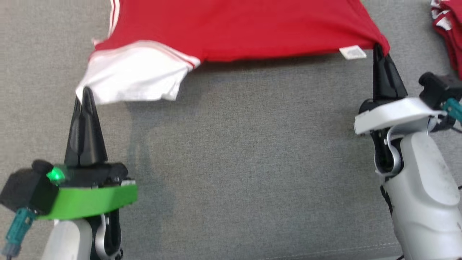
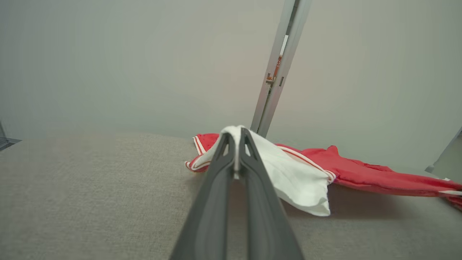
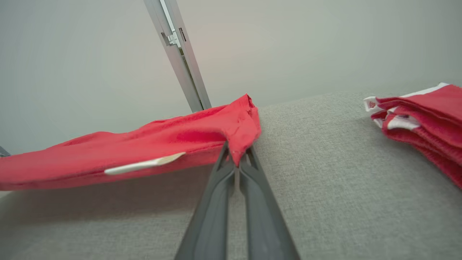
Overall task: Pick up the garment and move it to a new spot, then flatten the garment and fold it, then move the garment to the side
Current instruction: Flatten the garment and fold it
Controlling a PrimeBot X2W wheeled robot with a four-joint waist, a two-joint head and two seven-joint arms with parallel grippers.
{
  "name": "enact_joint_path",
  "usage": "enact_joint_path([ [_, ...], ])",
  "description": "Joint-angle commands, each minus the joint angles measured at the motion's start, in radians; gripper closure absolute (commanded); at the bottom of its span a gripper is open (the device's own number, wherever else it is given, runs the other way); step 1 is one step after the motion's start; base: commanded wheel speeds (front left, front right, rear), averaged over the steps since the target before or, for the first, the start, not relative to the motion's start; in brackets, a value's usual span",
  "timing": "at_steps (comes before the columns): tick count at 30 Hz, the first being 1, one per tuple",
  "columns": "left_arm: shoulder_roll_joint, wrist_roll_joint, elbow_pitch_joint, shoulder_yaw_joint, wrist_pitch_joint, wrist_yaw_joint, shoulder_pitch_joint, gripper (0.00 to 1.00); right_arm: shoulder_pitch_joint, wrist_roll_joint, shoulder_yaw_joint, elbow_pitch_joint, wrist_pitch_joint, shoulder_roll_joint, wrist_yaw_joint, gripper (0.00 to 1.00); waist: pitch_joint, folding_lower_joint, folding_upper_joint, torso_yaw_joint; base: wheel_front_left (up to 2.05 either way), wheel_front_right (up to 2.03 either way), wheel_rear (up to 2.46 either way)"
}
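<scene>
A red shirt [image 1: 234, 29] stretches across the top of the frame above a grey surface [image 1: 252, 162]. The left gripper [image 1: 83, 94] pinches its white sleeve [image 1: 133, 77] and the right gripper [image 1: 378, 48] is clamped on a red corner. What looks like folded red clothes [image 1: 449, 32] sits upper right.

Black-fingered left gripper [image 1: 83, 94], green band [image 1: 90, 202]

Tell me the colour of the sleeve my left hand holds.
White sleeve, thin red stripes at its seam; clearest in left wrist view.
</scene>
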Motion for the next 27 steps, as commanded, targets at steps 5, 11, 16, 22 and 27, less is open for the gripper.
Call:
enact_joint_path([
  [5, -0.018, -0.009, -0.083, 0.013, -0.005, 0.029, 0.191, 1.00, 0.171, 0.024, -0.006, -0.095, -0.004, 0.009, -0.002, 1.00, -0.209, 0.0000, 0.0000, -0.020, 0.00, 0.00, 0.00],
  [11, 0.008, 0.015, -0.168, -0.008, 0.032, 0.049, 0.332, 1.00, 0.348, 0.033, -0.008, -0.193, -0.004, 0.024, -0.002, 1.00, -0.291, 0.0000, 0.0000, -0.016, 0.00, 0.00, 0.00],
  [16, 0.022, 0.022, -0.245, -0.017, 0.075, 0.075, 0.434, 1.00, 0.480, 0.029, -0.029, -0.274, -0.002, 0.037, -0.002, 1.00, -0.323, 0.0000, 0.0000, -0.017, 0.00, 0.00, 0.00],
  [22, 0.016, -0.047, -0.249, -0.021, 0.120, 0.073, 0.533, 1.00, 0.594, 0.026, -0.041, -0.338, 0.049, 0.048, -0.002, 1.00, -0.340, 0.0000, 0.0000, -0.023, 0.00, 0.00, 0.00],
  [27, 0.005, -0.098, -0.160, -0.025, 0.113, 0.045, 0.533, 1.00, 0.599, 0.014, -0.036, -0.278, 0.067, 0.052, -0.002, 1.00, -0.338, 0.0000, 0.0000, -0.024, 0.00, 0.00, 0.00],
])
